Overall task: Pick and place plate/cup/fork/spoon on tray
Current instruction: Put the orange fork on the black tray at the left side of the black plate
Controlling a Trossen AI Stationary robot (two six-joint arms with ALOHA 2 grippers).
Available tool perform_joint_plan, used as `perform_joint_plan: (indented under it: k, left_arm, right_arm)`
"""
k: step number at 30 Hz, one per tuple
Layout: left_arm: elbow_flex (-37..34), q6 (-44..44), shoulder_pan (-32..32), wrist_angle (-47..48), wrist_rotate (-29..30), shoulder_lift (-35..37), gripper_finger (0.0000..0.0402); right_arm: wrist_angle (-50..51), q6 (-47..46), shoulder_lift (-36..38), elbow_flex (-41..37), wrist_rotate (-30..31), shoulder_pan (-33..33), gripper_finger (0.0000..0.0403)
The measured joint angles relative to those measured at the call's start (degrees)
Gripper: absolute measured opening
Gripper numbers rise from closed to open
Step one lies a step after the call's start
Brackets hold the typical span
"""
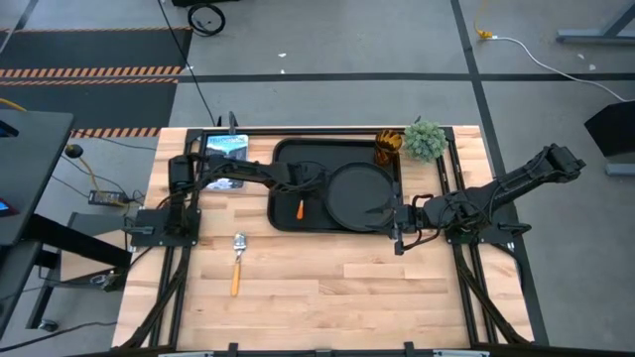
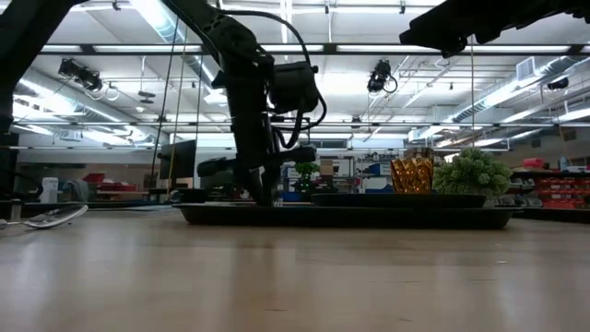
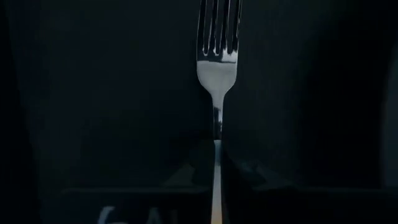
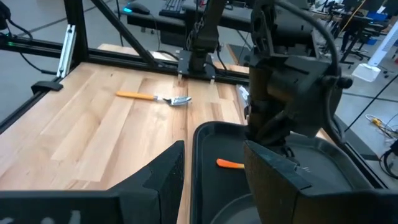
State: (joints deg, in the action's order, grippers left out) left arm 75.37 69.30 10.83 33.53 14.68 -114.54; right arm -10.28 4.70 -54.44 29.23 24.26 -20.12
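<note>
- Fork is seen lying flat inside the tray, silver tines pointing away from the left tool, orange handle nearest it; that tool is shut, but whether it is gripping cannot be told.
- It is judged light, stiff and slippery on its metal; the short orange handle is the better place to be held.
- Plate rests in the tray just beside the fork; the cup stands at the tray's far corner.
- Spoon is left on the wooden surface, well apart from the tray.
- Right tool, partly open, hovers at the plate's edge; the green plant stands beside the cup.
</note>
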Motion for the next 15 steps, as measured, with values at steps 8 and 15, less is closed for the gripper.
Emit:
perform_joint_plan:
  k: [8, 15]
  left_arm:
    - [0.0, -0.1, -0.1, -0.2, 0.7, 0.0, 0.0054]
    - [0.0, -1.4, -0.1, 0.9, 1.7, 0.7, 0.0101]
  right_arm:
    - [-0.3, -0.2, 0.0, 0.0, -0.3, 0.0, 0.0171]
    - [-0.3, -0.2, 0.0, 0.0, -0.4, -0.1, 0.0171]
